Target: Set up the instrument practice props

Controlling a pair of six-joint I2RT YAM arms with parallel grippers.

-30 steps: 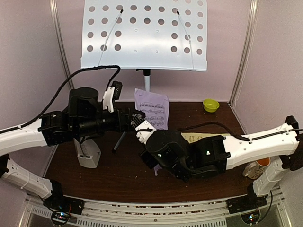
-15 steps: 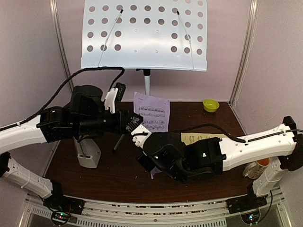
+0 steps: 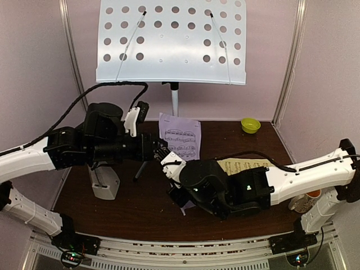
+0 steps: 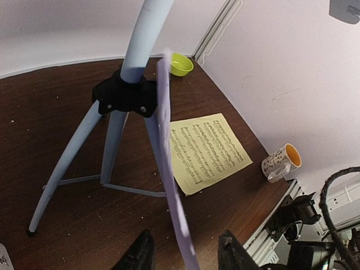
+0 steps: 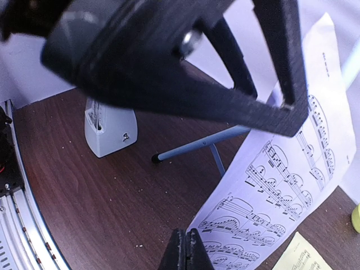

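Midway through setup, my right gripper (image 5: 184,247) pinches the left edge of the lilac page (image 3: 181,132), upright beside the tripod (image 4: 121,95); my left gripper (image 4: 185,252) straddles it, fingers (image 4: 140,253) spread. Next, I judge: lift it onto the desk (image 3: 171,45).

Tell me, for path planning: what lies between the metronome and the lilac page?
A pale blue tripod leg, foot on the table, separates metronome and lilac page; right wrist view shows it.
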